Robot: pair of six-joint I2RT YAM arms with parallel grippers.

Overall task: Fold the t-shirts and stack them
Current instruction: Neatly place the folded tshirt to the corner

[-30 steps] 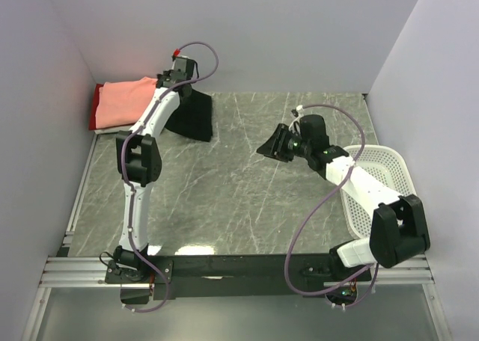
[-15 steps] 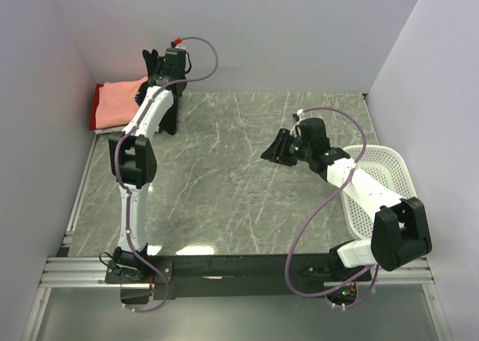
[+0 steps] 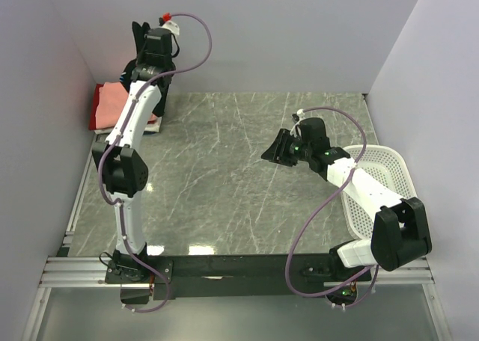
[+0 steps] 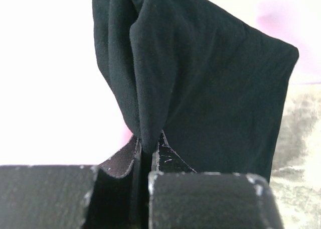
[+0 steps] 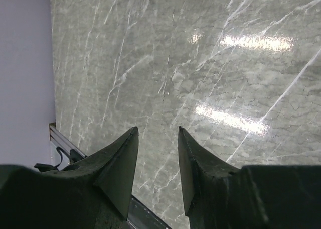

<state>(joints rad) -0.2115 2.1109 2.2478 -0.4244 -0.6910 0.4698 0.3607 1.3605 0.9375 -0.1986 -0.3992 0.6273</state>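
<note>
My left gripper (image 4: 148,141) is shut on a bunched fold of the black t-shirt (image 4: 200,88), which hangs from the jaws. In the top view the left gripper (image 3: 141,36) is raised high at the back left corner, and the black t-shirt (image 3: 161,102) trails down beside the arm. Below it lies a salmon-pink t-shirt (image 3: 108,100) on top of a red one (image 3: 95,117). My right gripper (image 5: 156,129) stands open over bare table with nothing between its fingers; in the top view the right gripper (image 3: 271,151) is at centre right.
A white mesh basket (image 3: 400,167) sits at the right edge under the right arm. The marble tabletop (image 3: 224,176) lies between the arms. Walls close in on the left, back and right.
The left arm has lifted the black t-shirt off the table, up and to the left over the pink pile. The right gripper has barely moved.
</note>
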